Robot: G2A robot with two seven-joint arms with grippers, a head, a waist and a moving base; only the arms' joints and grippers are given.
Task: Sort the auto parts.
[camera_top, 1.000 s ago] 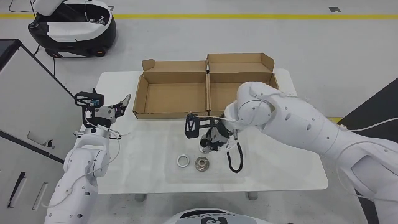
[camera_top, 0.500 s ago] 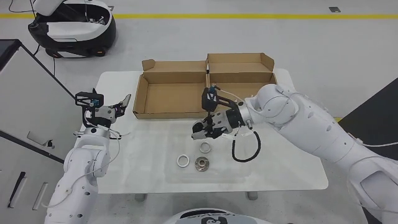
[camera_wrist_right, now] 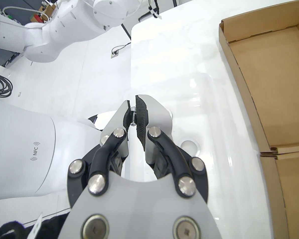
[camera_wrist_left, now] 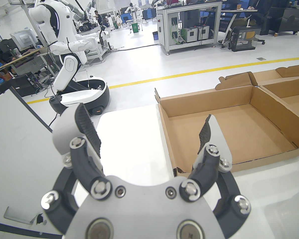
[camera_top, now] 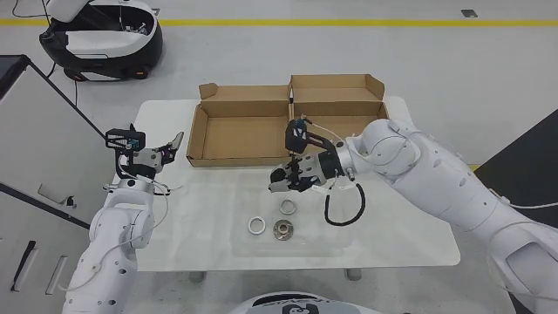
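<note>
Right gripper [camera_wrist_right: 132, 105] is pinched nearly closed on a small dark threaded metal screw [camera_wrist_right: 132, 116]. The screw sits between the ribbed pads [camera_wrist_right: 141, 111] near their tips, and its long axis seems to run along the pads' length. In the top view the right gripper [camera_top: 281, 179] hangs over the white table [camera_top: 392, 227], just on the robot's side of the front walls of two open brown cardboard boxes. It is close to the seam where the left cardboard box [camera_top: 240, 131] meets the right cardboard box [camera_top: 336, 126]. Key relation: both boxes lie away from the robot from the fingertips. The left one is ahead and to the left, the right one ahead and to the right, and both are about equally near. Which box the screw belongs in cannot be told; both floors look bare. My judgement is that the drop needs a short carry over a front wall with the fingers high enough to clear it. Left gripper [camera_wrist_left: 144, 118] is wide open with nothing in it, parked over the table's left edge, so the right arm is far nearer. On the table toward the robot from the gripper lie a white flat ring [camera_top: 257, 224], a grey metal flanged hub [camera_top: 282, 229] and a pale ring [camera_top: 288, 207].
</note>
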